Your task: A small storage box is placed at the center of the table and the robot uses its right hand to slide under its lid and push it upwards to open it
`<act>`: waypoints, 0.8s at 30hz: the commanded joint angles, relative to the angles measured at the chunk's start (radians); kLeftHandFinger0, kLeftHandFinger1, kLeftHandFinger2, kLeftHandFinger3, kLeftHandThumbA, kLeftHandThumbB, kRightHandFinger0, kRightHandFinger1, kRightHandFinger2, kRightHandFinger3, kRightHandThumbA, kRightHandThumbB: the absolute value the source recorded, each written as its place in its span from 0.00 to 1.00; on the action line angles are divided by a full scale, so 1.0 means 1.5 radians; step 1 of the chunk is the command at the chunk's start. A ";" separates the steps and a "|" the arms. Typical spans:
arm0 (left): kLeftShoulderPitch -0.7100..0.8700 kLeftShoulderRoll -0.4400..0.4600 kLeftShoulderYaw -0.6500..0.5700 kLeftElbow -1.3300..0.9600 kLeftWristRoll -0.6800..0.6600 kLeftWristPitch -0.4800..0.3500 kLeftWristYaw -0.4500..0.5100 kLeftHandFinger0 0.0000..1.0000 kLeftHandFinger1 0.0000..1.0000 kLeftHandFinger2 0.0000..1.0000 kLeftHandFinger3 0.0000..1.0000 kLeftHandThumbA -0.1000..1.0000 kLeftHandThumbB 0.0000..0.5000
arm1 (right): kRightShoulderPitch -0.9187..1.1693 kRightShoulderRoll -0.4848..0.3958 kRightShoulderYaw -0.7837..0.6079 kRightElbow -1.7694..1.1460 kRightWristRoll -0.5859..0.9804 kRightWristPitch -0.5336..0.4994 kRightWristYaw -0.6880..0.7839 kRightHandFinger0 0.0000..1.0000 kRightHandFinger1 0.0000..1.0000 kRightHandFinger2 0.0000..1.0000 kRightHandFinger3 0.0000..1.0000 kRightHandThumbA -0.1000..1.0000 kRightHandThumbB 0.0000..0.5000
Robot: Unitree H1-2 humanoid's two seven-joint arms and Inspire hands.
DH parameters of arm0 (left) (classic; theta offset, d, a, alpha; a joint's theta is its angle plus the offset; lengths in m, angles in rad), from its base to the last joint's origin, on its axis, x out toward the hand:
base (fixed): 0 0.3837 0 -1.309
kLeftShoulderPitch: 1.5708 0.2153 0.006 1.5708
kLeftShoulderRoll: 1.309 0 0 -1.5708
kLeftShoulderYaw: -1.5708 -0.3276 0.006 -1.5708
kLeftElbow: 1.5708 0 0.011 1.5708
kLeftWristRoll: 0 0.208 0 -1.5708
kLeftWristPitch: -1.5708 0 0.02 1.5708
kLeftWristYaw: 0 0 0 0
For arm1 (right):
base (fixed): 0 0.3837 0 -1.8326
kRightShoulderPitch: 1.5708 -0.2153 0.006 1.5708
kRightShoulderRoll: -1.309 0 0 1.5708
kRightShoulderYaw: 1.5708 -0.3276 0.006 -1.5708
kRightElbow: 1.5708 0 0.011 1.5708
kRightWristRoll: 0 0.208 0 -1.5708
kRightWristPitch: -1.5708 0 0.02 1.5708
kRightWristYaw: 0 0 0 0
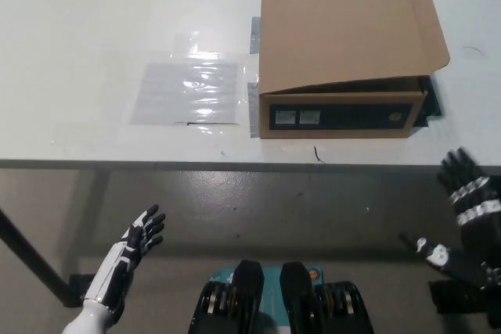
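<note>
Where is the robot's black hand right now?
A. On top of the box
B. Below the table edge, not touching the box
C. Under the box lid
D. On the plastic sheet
B: the right hand hangs below the table edge, apart from the box, whose lid lies down.

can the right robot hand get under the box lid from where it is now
Probably yes. The right robot hand hangs open below the table edge, near the cardboard box. The lid's front flap sits slightly raised, and nothing lies between. The left robot hand rests low, away.
</note>
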 commanded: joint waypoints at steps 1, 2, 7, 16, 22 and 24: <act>-0.009 0.001 0.001 -0.010 -0.003 -0.033 -0.008 1.00 1.00 1.00 1.00 1.00 0.60 | -0.056 -0.004 -0.029 -0.064 0.049 0.008 -0.027 1.00 1.00 1.00 1.00 1.00 0.53; -0.009 0.001 0.000 -0.010 -0.005 -0.033 -0.009 1.00 1.00 1.00 1.00 1.00 0.61 | -0.073 -0.006 -0.038 -0.071 0.063 0.019 -0.033 1.00 1.00 1.00 1.00 1.00 0.52; -0.006 0.002 -0.001 -0.010 -0.002 -0.032 -0.009 1.00 1.00 1.00 1.00 1.00 0.60 | -0.129 -0.011 -0.070 -0.061 0.124 0.046 -0.040 1.00 1.00 1.00 1.00 1.00 0.48; -0.006 0.002 -0.003 -0.006 -0.002 -0.036 -0.011 1.00 1.00 1.00 1.00 1.00 0.56 | -0.202 -0.001 -0.119 0.029 0.250 0.076 -0.033 1.00 1.00 1.00 1.00 1.00 0.63; -0.005 0.003 -0.006 -0.003 0.001 -0.033 -0.010 1.00 1.00 1.00 1.00 1.00 0.59 | -0.241 0.009 -0.144 0.095 0.302 0.098 -0.027 1.00 1.00 1.00 1.00 1.00 0.64; -0.001 0.003 -0.007 -0.005 0.001 -0.034 -0.010 1.00 1.00 1.00 1.00 1.00 0.58 | -0.256 0.016 -0.151 0.119 0.312 0.103 -0.030 1.00 1.00 1.00 1.00 1.00 0.63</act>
